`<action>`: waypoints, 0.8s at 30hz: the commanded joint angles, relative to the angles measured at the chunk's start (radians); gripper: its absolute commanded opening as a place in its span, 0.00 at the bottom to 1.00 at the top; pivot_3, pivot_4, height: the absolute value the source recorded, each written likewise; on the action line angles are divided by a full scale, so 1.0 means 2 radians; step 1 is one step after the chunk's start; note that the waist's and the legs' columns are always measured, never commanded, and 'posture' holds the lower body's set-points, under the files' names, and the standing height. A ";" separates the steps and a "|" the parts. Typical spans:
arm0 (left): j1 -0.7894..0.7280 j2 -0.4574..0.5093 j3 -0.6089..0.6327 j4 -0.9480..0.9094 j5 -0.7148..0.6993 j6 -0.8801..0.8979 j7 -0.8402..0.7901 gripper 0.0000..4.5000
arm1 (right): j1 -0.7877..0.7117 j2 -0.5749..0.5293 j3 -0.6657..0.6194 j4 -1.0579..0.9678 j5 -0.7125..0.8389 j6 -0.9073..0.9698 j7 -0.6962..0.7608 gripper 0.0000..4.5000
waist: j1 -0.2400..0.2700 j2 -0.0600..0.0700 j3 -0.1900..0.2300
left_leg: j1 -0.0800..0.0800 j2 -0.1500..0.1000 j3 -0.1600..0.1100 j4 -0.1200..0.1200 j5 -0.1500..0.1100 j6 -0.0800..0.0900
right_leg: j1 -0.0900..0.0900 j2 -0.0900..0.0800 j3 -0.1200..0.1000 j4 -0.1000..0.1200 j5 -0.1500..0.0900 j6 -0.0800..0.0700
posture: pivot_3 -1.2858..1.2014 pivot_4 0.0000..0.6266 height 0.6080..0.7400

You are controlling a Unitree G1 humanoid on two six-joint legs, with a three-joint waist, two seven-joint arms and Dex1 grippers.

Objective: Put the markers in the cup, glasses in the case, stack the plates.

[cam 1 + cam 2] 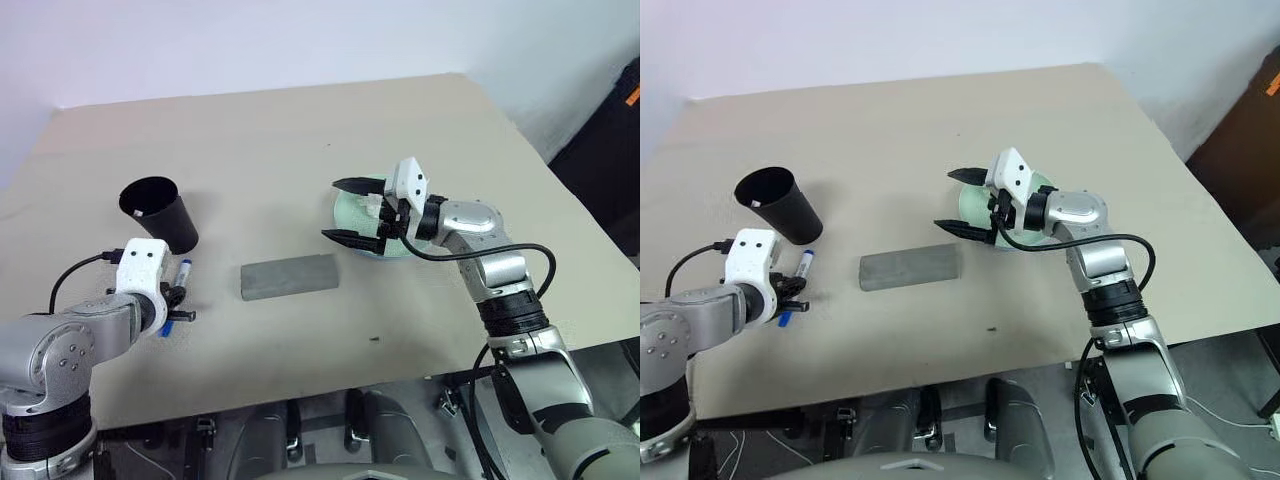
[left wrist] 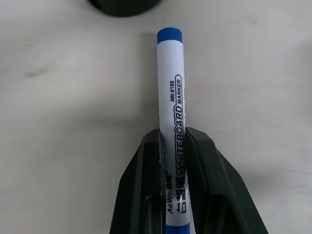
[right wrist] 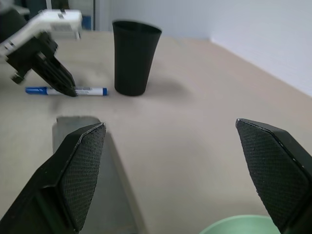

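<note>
My left gripper is clenched on the marker lying on the table, so I should lift it straight, then tip it into the cup at its 12 o'clock, while the right gripper waits wide open.

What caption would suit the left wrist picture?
Left pincer shut on a slim white whiteboard marker with blue cap, lying on the beige table.

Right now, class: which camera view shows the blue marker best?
The left wrist view: the blue marker runs up its middle, label readable, the left gripper shut on it. The eye views show it small beside the cup; the right wrist view shows it side-on.
</note>
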 commanded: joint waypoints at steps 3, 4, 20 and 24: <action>-0.019 0.022 0.008 -0.047 -0.039 -0.051 -0.106 0.06 | -0.015 -0.001 -0.009 -0.015 0.010 -0.005 0.000 1.00 | -0.001 -0.001 0.000 | 0.000 0.000 0.000 0.000 0.000 0.000 | 0.000 0.000 0.000 0.000 0.000 0.000 | 0.52 0.24 1.00; -0.018 0.031 0.004 -0.054 -0.043 -0.076 -0.134 0.06 | -0.014 -0.001 -0.009 -0.015 0.010 -0.005 0.000 1.00 | -0.001 -0.001 0.000 | 0.000 0.000 0.000 0.000 0.000 0.000 | 0.000 0.000 0.000 0.000 0.000 0.000 | 0.52 0.24 1.00; -0.036 -0.022 0.036 0.007 0.003 -0.470 -0.314 0.06 | 0.000 -0.013 -0.036 -0.073 0.056 0.048 -0.015 1.00 | -0.002 -0.001 0.001 | -0.001 0.000 0.000 -0.001 0.000 0.000 | -0.001 0.000 0.000 -0.001 0.000 0.000 | 0.52 0.24 1.00; -0.038 -0.021 0.036 0.033 0.028 -0.530 -0.322 0.06 | 0.003 -0.016 -0.038 -0.084 0.061 0.054 -0.016 1.00 | -0.001 -0.001 0.001 | -0.001 0.000 0.000 -0.001 0.000 0.000 | -0.001 0.000 0.000 -0.001 0.001 0.002 | 0.52 0.24 1.00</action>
